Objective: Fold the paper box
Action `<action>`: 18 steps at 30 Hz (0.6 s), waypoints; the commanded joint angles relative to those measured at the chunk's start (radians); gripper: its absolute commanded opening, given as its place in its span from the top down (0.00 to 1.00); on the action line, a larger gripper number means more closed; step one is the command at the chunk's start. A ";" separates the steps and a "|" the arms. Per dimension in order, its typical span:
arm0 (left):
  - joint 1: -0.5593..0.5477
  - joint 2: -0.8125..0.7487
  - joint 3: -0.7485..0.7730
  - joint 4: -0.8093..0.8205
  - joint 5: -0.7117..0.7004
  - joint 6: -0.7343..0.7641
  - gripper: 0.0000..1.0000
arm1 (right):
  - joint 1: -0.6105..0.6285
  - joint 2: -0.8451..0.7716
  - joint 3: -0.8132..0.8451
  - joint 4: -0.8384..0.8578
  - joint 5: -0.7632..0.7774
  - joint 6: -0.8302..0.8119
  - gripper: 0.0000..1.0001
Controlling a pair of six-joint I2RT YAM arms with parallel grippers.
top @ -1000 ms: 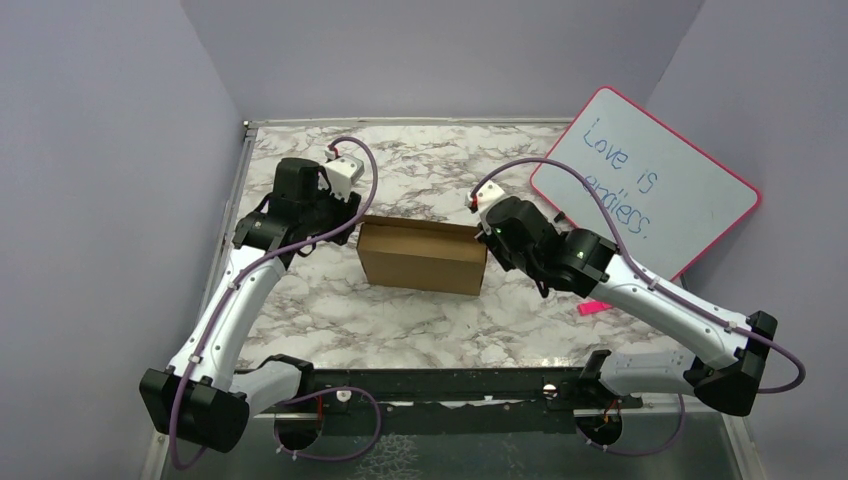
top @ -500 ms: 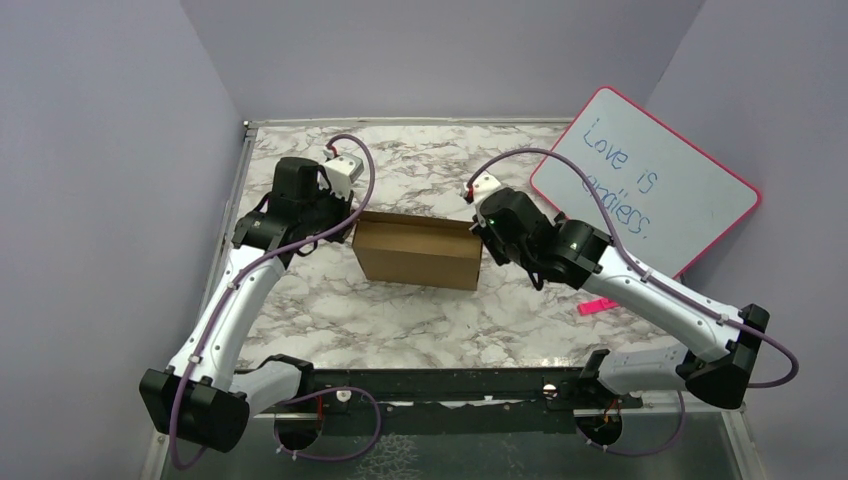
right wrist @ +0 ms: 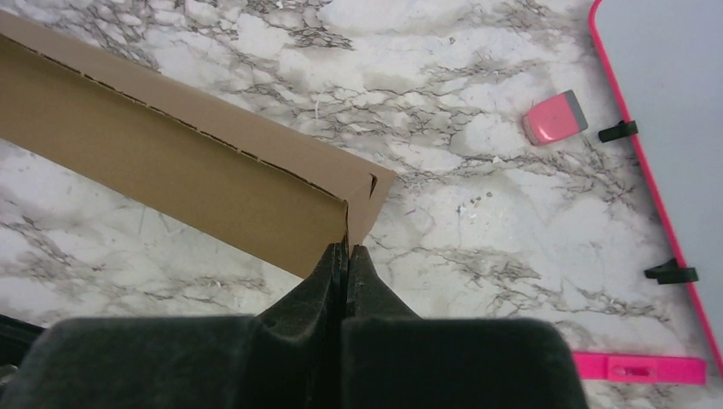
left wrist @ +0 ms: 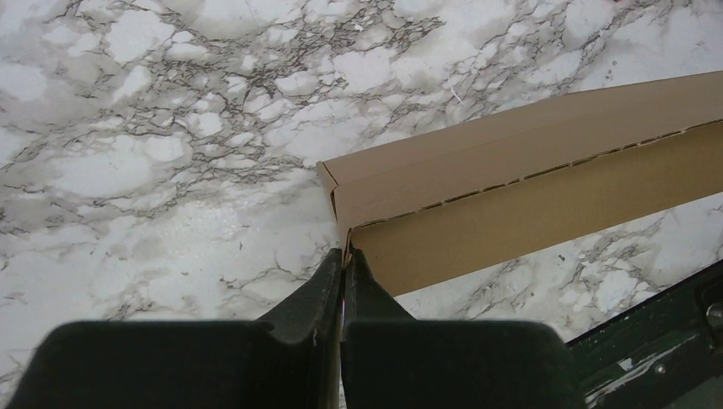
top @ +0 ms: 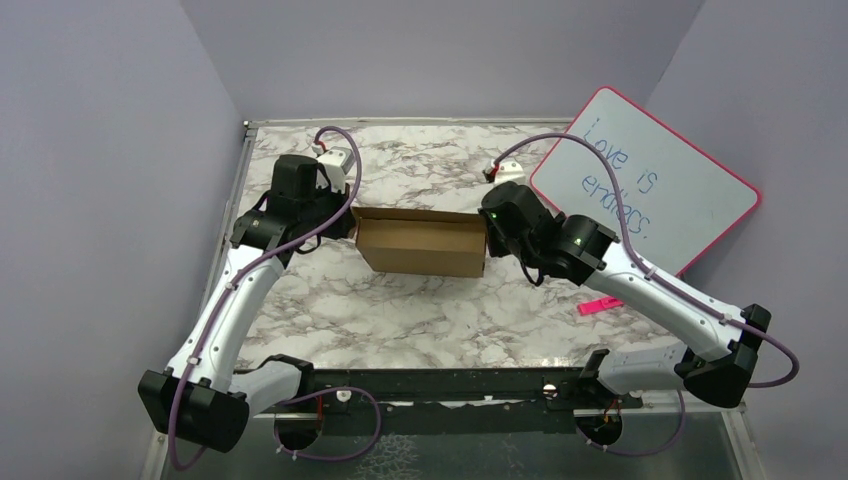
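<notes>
Paper box (top: 420,245) is held over mid-table (top: 400,310). Left gripper (left wrist: 344,256) is pinched shut on its left end corner, right gripper (right wrist: 347,249) on its right end corner. Both arms are reached forward, elbows bowed outward from box. Whiteboard (top: 650,190) is leaned right of box.

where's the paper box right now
Top view: the paper box sits mid-table, between the left arm and right arm, whiteboard to its right.

You have 1 readable text here: on the pink-rimmed whiteboard (top: 700,215), leaning at the right in the overhead view, blue handwriting runs in 2 slanted lines, "Love is" above "endless." The second line's letters are loose, so that word is less certain.
</notes>
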 commanded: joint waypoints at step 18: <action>-0.063 0.023 -0.018 0.089 -0.037 -0.153 1.00 | 0.003 0.120 0.057 0.021 0.120 0.326 0.99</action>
